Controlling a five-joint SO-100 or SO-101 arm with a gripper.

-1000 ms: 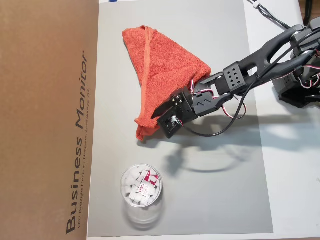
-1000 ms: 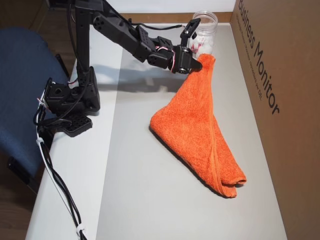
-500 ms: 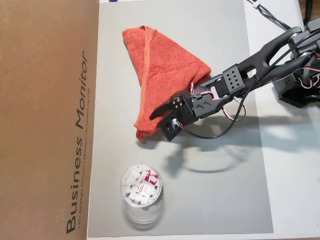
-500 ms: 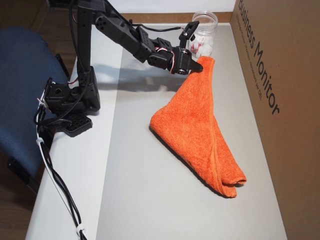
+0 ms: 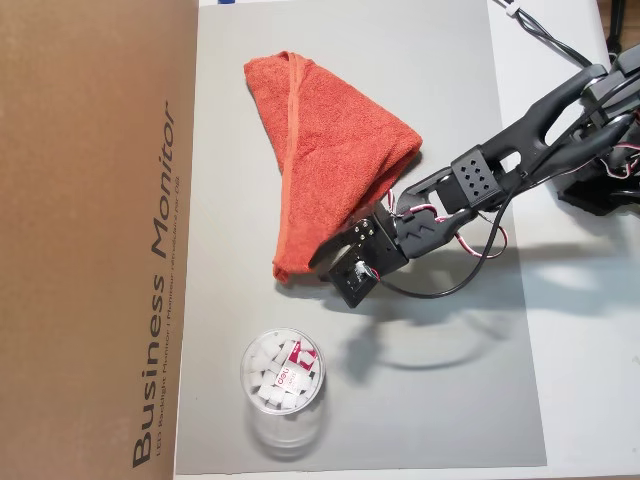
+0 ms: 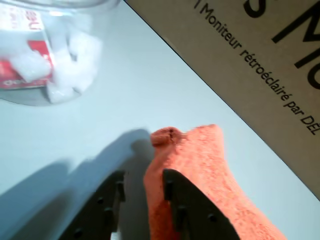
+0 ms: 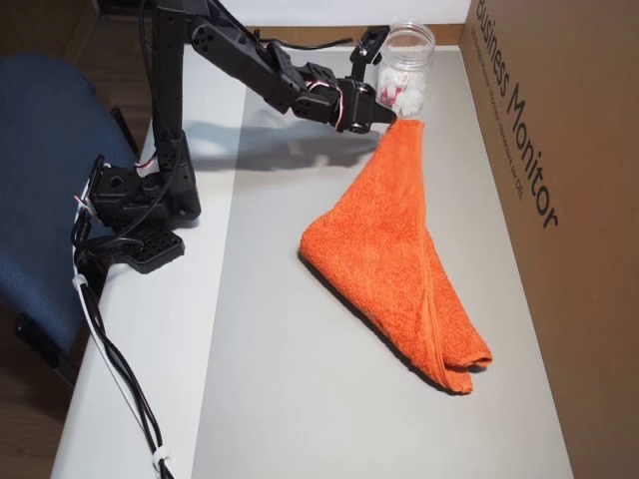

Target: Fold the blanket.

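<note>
The orange-red blanket (image 5: 325,140) lies bunched in a long, roughly triangular heap on the grey mat (image 5: 450,380). It also shows in the other overhead view (image 7: 399,249). My gripper (image 5: 318,258) is near one corner of the blanket, at the end nearest the cup. In the wrist view the blanket corner (image 6: 192,150) lies beyond the right dark finger of the gripper (image 6: 144,175). In an overhead view the gripper (image 7: 391,118) hovers by that corner a little above the mat, and the cloth lies on the mat.
A clear plastic cup (image 5: 282,375) with white cubes stands on the mat close to the gripper; it also shows in the wrist view (image 6: 50,50) and in an overhead view (image 7: 404,70). A brown cardboard box (image 5: 90,240) borders the mat. The arm's base (image 7: 135,215) sits on the white table.
</note>
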